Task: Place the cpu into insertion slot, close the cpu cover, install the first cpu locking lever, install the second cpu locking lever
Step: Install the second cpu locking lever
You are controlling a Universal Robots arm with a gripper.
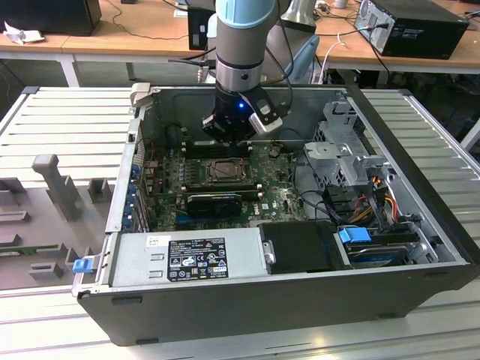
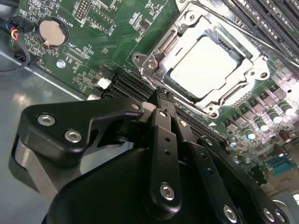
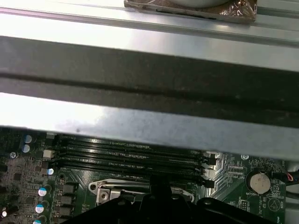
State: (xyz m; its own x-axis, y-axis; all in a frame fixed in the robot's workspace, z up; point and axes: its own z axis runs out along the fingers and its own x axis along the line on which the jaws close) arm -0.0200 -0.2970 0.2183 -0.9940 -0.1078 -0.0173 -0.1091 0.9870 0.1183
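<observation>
Already seated: cpu in insertion slot, cpu cover down; gripper pinched narrow, empty, poised beside the frame, likely for levers.

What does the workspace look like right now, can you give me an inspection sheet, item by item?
Surface: open computer case lying on a ribbed metal bench.
Job's things: cpu seated in the insertion slot; cpu cover down around it.
Clutter: grey board with upright blocks and holders on the bench, left of the case in the exterior view.
Grippers: gripper above the motherboard beside the slot, fingers together, holding nothing.
Cables: coloured wire bundle inside the case on the exterior view's right.
Surroundings: wooden desks behind with other computers.
</observation>
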